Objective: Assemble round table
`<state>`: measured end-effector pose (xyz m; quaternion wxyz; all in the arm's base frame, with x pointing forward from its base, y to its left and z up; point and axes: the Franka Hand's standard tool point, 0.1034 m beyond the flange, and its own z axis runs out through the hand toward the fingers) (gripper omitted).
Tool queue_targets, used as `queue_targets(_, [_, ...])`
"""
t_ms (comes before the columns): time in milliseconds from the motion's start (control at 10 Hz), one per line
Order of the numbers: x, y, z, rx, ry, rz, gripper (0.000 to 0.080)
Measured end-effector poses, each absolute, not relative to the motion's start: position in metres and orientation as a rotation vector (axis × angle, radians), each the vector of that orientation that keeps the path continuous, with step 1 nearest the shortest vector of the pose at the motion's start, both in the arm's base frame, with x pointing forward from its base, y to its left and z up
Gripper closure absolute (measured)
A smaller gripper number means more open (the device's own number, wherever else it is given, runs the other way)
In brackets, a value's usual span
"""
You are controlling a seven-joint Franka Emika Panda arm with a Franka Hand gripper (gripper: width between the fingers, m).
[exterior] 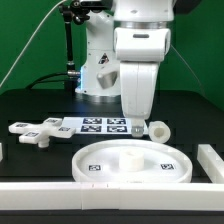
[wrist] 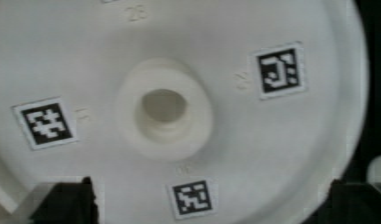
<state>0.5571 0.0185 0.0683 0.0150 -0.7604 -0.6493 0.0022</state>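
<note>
Gripper [wrist: 219, 198] hovers over disc [wrist: 222, 60] — jaws spread wide.

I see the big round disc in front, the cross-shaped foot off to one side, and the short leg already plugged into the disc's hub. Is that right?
Not quite: the hub is empty, as the wrist view shows. The short leg lies loose behind the round disc, seen in the exterior view. The disc in front and the cross-shaped foot off to one side are right.
</note>
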Motion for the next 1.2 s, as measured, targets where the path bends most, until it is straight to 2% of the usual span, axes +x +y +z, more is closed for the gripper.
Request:
queue_targets(100, [0.561, 0.012, 0.056, -2.347, -2.041, -0.005, 0.0149])
queue_targets(200, [0.567, 0.011, 0.052, -2.32, -2.066, -0.004, 0.0149])
queue_targets(500, [0.57, 0.011, 0.049, -2.312, -2.069, -0.001, 0.0149])
queue_targets(900, [0.568, 0.011, 0.028, -2.295, -2.083, -0.006, 0.0149])
queue_targets(1100, [0.565, 0.008, 0.024, -2.296, -2.072, 0.002, 0.0149])
queue_targets(1200, [0.565, 0.008, 0.024, -2.296, -2.071, 0.003, 0.0269])
